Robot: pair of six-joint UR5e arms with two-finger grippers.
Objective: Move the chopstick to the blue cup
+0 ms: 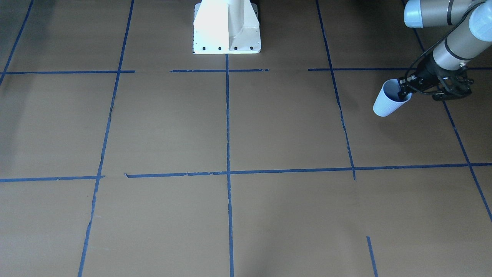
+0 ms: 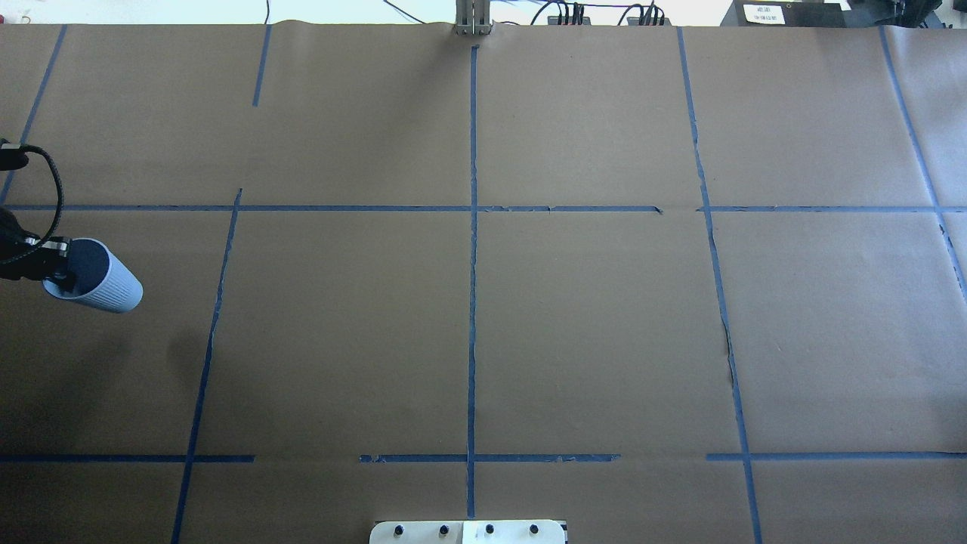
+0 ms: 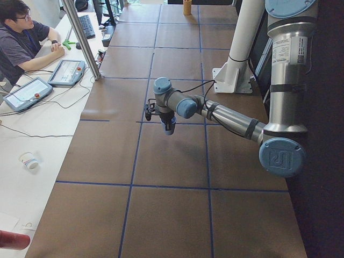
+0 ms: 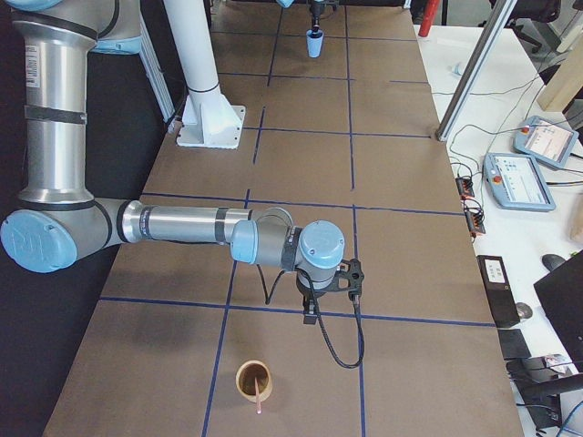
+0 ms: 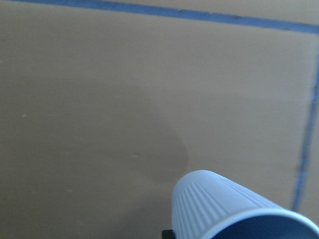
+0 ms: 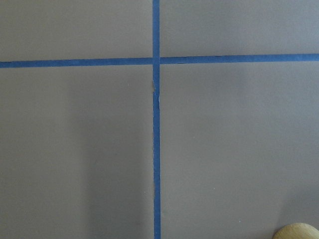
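Note:
My left gripper (image 1: 404, 94) is shut on the rim of the blue cup (image 1: 386, 104), a pale blue ribbed paper cup, with one finger inside it. It holds the cup tilted above the table at the robot's far left (image 2: 106, 285). The cup's wall also fills the bottom of the left wrist view (image 5: 219, 209). A pinkish-red chopstick (image 4: 261, 398) leans in a tan cup (image 4: 253, 380) near the table's right end. My right gripper (image 4: 311, 315) hangs above the table close to that cup; I cannot tell whether it is open or shut.
The table is covered in brown paper with blue tape lines (image 2: 473, 302). The white arm base (image 1: 226, 29) stands at the robot's edge. The tan cup's rim (image 6: 298, 232) shows in the right wrist view. An operator (image 3: 21, 40) sits at a side desk.

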